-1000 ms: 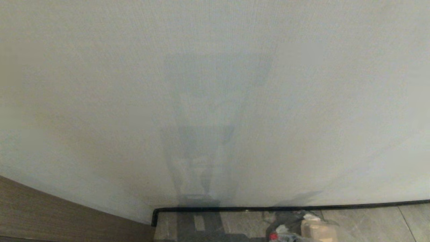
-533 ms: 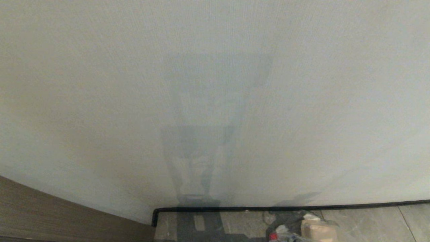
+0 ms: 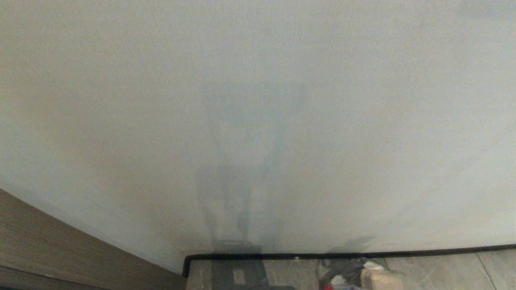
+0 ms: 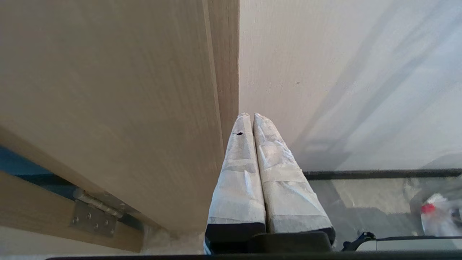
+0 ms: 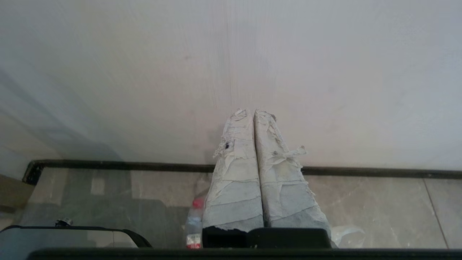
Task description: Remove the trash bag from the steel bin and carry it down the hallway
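Pale wall fills most of the head view, carrying a faint grey shadow at centre. Black baseboard runs along its foot. Wood-grain door stands at left, with a metal hinge. A red-capped bottle lies near the baseboard.

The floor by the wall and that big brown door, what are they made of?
The grey-beige floor looks like polished stone or ceramic tile: faint marbling, a thin joint line, a soft sheen. The pale brown door looks like wood or wood-grain laminate, matt, with fine streaks and a metal hinge.
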You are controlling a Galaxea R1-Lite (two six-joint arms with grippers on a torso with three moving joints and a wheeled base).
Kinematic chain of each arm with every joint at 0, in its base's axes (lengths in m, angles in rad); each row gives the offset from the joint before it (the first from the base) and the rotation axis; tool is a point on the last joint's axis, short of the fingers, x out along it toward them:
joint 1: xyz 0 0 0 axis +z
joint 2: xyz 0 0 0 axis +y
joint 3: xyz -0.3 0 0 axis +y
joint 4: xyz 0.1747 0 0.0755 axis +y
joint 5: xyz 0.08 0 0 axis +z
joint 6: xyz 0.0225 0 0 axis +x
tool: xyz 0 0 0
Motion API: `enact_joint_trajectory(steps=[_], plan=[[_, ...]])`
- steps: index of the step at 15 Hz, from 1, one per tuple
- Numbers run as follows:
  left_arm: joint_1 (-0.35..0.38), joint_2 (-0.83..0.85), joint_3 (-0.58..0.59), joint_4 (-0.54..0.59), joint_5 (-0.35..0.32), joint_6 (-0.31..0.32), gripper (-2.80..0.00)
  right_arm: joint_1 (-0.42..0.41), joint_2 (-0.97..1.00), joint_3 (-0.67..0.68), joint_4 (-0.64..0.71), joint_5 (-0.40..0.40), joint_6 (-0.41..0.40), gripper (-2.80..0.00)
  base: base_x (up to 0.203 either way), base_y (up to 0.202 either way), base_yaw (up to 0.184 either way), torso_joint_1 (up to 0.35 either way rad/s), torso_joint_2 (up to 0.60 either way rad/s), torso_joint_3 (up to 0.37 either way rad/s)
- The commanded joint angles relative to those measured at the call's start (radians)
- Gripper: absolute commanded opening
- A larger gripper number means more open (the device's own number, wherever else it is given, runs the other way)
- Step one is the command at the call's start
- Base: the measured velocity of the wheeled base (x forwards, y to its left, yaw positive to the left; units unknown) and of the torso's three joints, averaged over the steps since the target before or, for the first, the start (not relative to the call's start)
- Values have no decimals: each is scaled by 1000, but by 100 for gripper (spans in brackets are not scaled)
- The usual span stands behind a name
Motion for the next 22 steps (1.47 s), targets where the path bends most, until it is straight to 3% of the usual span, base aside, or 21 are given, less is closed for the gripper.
enact_joint_trajectory(steps=[1, 19, 22], plan=[[0, 0, 0, -1, 0, -1, -280, 0, 1, 0, 0, 1, -1, -280, 0, 0, 0, 1, -1, 193], [0, 0, 0, 0, 0, -1, -280, 0, 3, 0, 0, 1, -1, -280, 0, 0, 0, 2, 2, 204], [0, 0, 0, 0, 0, -1, -280, 0, 1, 0, 0, 1, -1, -280, 0, 0, 0, 4, -35, 1]])
